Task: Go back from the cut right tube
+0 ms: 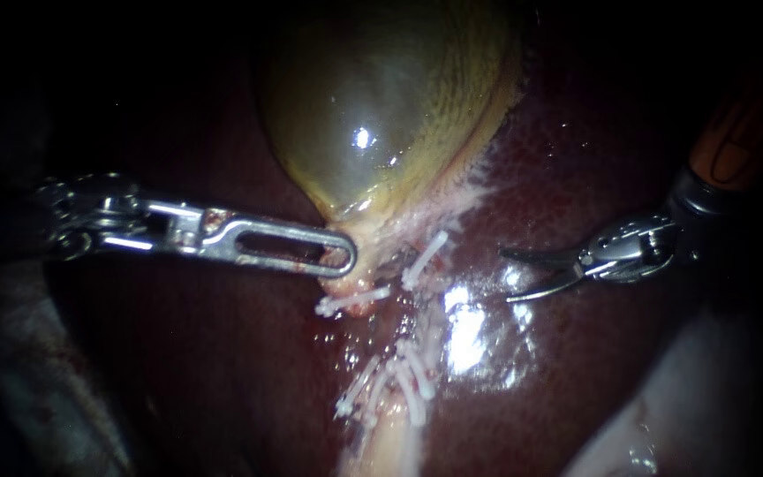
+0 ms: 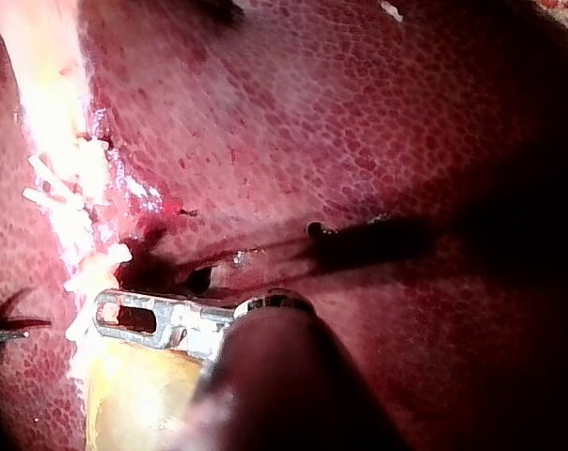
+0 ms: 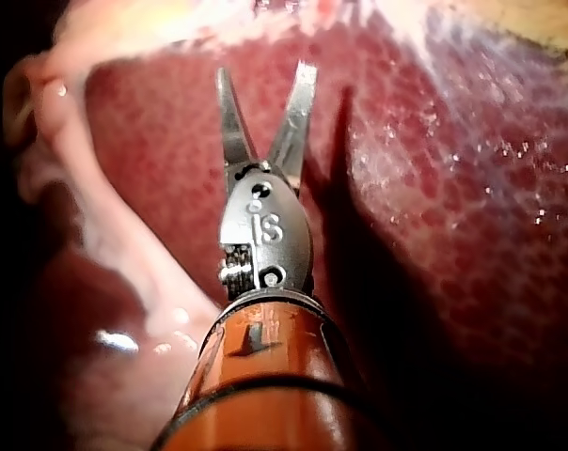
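Your right instrument (image 1: 505,276) is clear of the clipped tubes, jaws spread.
Blades apart and holding nothing, over bare liver (image 1: 593,159); there's open liver all round the tip; the cut right tube (image 1: 417,353) with its white clips (image 1: 424,259) lies ahead of you, apart from the blades, between both instruments; your left instrument (image 1: 344,261) has its jaws pinching the neck of the gallbladder (image 1: 381,115), just beside those clips.
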Robot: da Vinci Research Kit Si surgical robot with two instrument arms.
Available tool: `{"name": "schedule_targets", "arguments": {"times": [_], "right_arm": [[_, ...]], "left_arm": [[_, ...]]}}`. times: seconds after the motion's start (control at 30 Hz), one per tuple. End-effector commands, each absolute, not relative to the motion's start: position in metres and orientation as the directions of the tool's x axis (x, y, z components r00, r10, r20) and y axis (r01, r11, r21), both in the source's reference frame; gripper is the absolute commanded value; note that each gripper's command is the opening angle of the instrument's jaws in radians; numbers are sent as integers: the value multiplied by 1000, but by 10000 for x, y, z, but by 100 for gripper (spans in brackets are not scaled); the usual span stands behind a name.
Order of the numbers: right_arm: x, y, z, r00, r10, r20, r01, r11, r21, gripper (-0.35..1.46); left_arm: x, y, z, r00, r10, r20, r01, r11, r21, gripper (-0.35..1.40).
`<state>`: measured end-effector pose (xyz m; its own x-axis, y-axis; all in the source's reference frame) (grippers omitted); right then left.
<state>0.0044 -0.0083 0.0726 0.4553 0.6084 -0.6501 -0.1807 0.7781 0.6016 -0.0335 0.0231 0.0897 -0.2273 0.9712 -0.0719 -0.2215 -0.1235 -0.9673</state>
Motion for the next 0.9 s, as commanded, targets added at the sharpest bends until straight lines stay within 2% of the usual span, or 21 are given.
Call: {"name": "schedule_targets", "arguments": {"times": [0.03,0.9], "right_arm": [[44,-83,726,456,609,-649,-182,778,602,56],[48,-83,726,455,610,-649,-184,777,601,59]], "left_arm": [[-336,231,900,-227,971,-72,-223,-124,-967,-35],[-363,222,957,-210,974,-84,-247,-136,-960,-35]]}}
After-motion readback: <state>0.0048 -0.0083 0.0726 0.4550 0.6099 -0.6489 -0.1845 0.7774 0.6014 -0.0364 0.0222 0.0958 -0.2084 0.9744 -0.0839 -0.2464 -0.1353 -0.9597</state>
